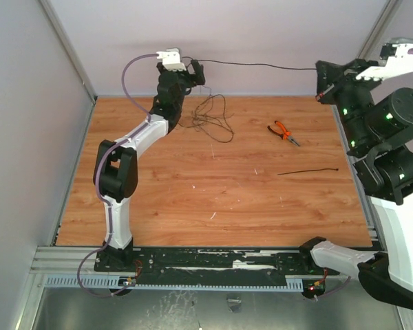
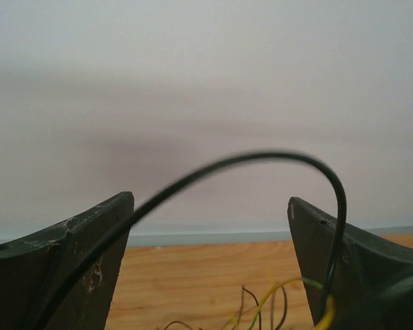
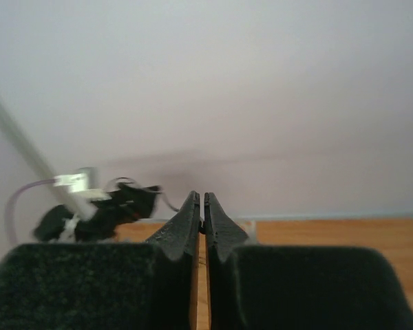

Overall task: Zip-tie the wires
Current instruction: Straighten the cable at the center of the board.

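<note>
While my right gripper (image 3: 201, 201) has its jaws pressed together, a single thin black wire strand (image 1: 261, 65) runs through the air to it from my left gripper (image 2: 210, 199). I judge the right is pinching that strand's end, though its own camera does not show the wire between the fingers. My left jaws stand wide apart. The strand only arches across the gap and leans on the inner faces, clamped by nothing.

The loose tangle of thin dark wires (image 1: 210, 117) lies on the wooden tabletop (image 1: 193, 199) below my left wrist, near the far edge. The slim black plastic zip tie (image 1: 308, 171) lies flat, well apart, towards my right side. The orange-handled pliers (image 1: 283, 131) sit between it and the tangle.

With nothing gripping on the left, the strand could slide off a finger and sag. If my right arm pulls away, it could drag the tangle across the wood and spread the loops instead of gathering them. So fine a strand could also slip out of the right pinch. Nothing is bundled yet, and the tie is untouched.
</note>
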{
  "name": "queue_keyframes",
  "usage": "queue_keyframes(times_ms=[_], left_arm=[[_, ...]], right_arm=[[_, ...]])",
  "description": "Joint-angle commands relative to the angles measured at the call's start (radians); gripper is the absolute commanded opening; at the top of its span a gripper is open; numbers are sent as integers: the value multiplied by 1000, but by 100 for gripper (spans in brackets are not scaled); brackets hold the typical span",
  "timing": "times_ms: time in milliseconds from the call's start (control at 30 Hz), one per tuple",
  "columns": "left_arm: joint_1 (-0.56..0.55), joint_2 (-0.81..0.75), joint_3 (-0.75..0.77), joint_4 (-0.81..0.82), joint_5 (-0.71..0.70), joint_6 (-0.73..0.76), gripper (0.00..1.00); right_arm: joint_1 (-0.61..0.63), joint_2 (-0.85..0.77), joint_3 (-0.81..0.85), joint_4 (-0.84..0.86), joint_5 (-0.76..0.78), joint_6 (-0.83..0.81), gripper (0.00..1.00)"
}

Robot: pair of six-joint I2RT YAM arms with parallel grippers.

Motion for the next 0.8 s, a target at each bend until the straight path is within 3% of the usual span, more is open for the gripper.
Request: queue_keyframes(times_ms=[0,400,567,767], left_arm=[[49,-9,-36,-7,-27,-1,98],[161,-64,-214,9,-15,-44,98],[238,-91,-259,-29,-25,-99,98],[349,-138,-346,-58,-34,-162,98]], right_arm=[[-10,-58,-51,-30,340,-76,0],[-52,17,-183,-72,811,-222,0],[-230,87,-301,-162,780,-192,0],[-393,81,-419,-84,753,-223,0]])
